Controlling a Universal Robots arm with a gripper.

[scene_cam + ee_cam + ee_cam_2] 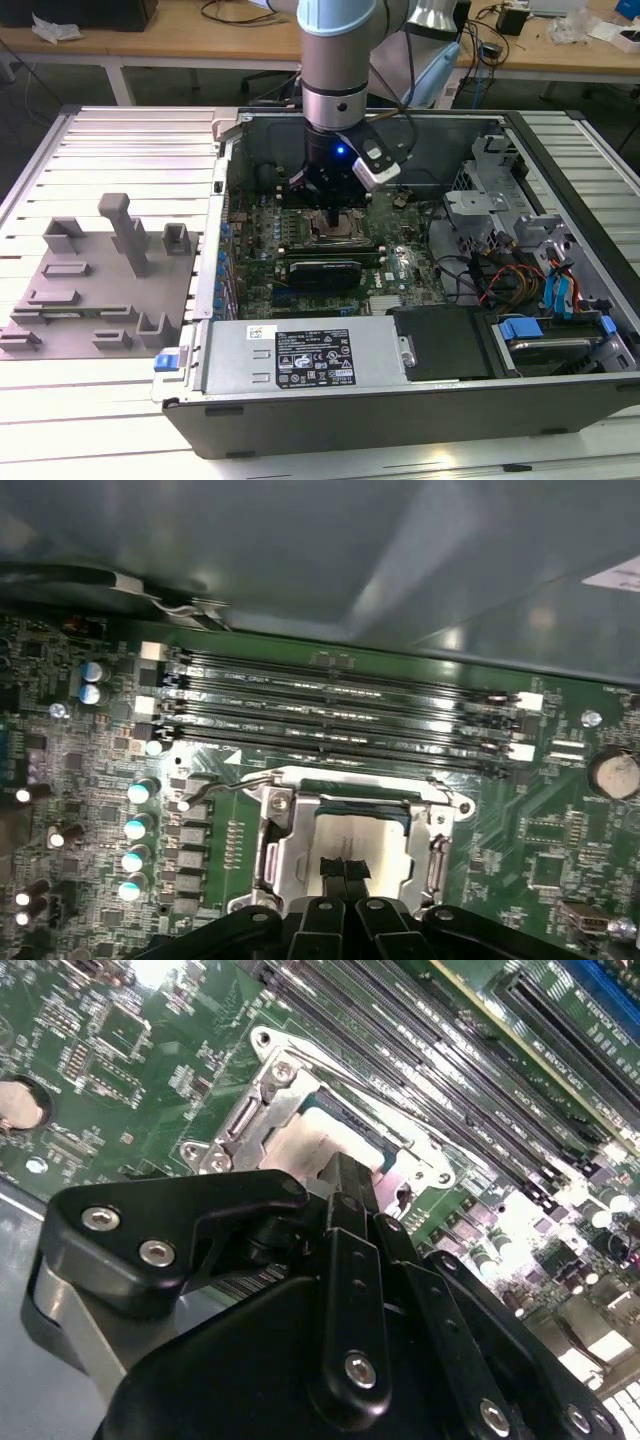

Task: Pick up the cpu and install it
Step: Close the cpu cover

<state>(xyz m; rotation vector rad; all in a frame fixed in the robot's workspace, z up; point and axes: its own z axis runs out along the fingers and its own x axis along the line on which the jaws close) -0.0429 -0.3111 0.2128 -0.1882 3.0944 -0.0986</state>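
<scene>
The cpu, a flat square chip with a pale silver top, lies inside the metal socket frame on the green motherboard; the second wrist view shows the cpu as a pale patch in the socket frame. My gripper hangs straight over the chip's middle, its two black fingertips pressed together with nothing between them. Whether the tips touch the chip's top I cannot tell. In the exterior view the gripper reaches down into the open computer case above the socket. The socket's wire lever sticks out to one side.
Several memory slots run alongside the socket. A long black expansion card lies just in front of it. The power supply, a drive cage and loose cables crowd the case. A grey fixture plate sits at the exterior view's left.
</scene>
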